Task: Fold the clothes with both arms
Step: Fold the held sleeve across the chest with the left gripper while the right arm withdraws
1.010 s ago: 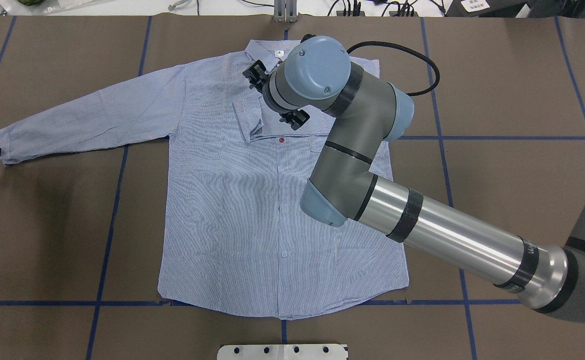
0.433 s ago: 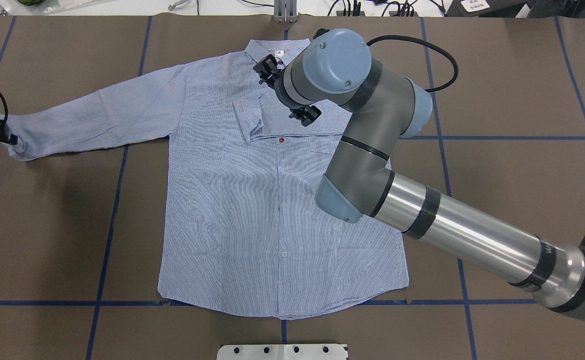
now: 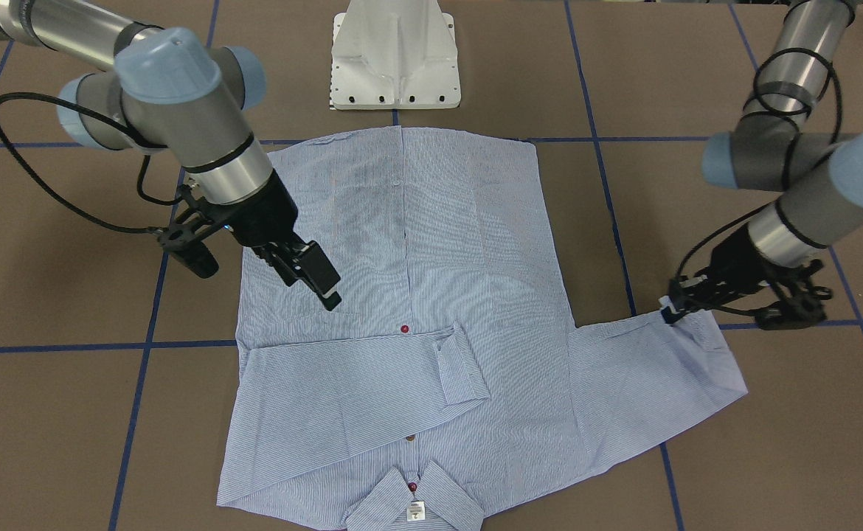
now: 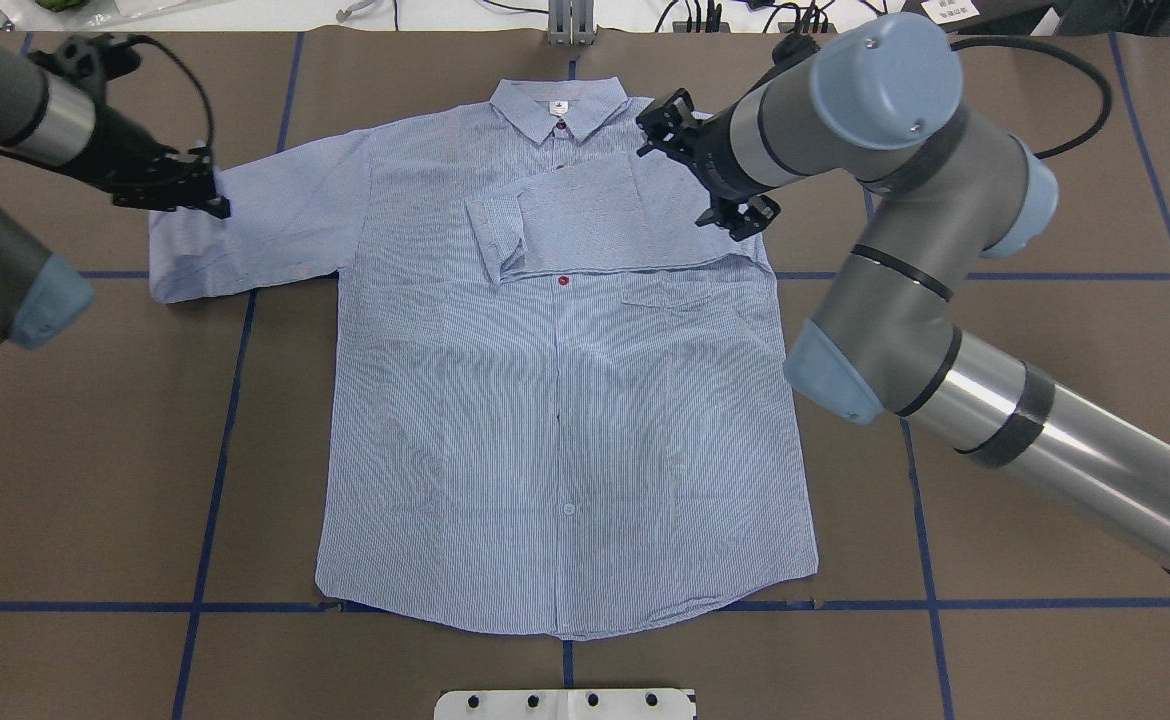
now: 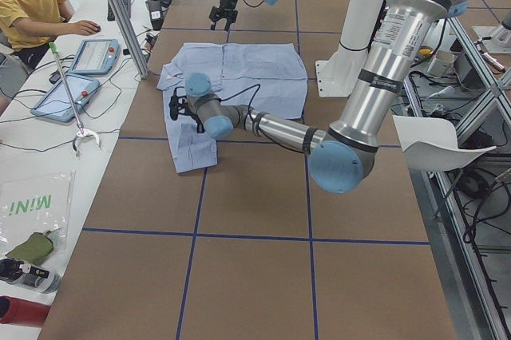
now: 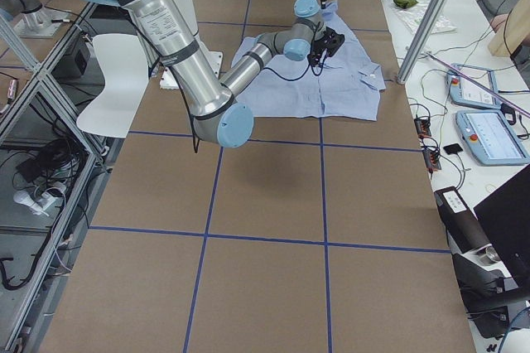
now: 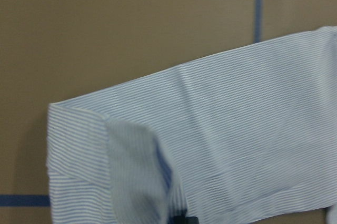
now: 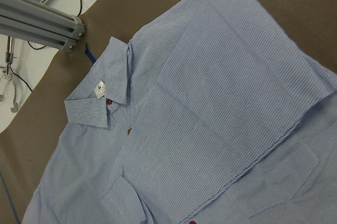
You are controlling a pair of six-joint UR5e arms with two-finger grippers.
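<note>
The striped shirt (image 4: 545, 420) lies flat and front up on the brown table, collar (image 4: 557, 105) at the far edge. One sleeve (image 4: 565, 215) lies folded across the chest, its cuff (image 3: 461, 365) near a red button. My right gripper (image 4: 690, 165) hovers open and empty over that sleeve's shoulder end, also seen in the front view (image 3: 306, 276). My left gripper (image 4: 207, 200) is shut on the cuff end of the other sleeve (image 4: 265, 220), held doubled back toward the shoulder (image 3: 660, 369). The left wrist view shows that sleeve (image 7: 237, 129) draped below.
The white pedestal base (image 3: 394, 59) stands at the near edge. Blue tape lines (image 4: 215, 450) grid the table. An aluminium post (image 4: 570, 20) and cables sit beyond the far edge. A person (image 5: 32, 5) sits at a side desk with tablets (image 5: 92, 57).
My left gripper has carried the sleeve's cuff from the table's left edge inward toward the shoulder. My right arm has drawn back to the right, still over the folded sleeve.
</note>
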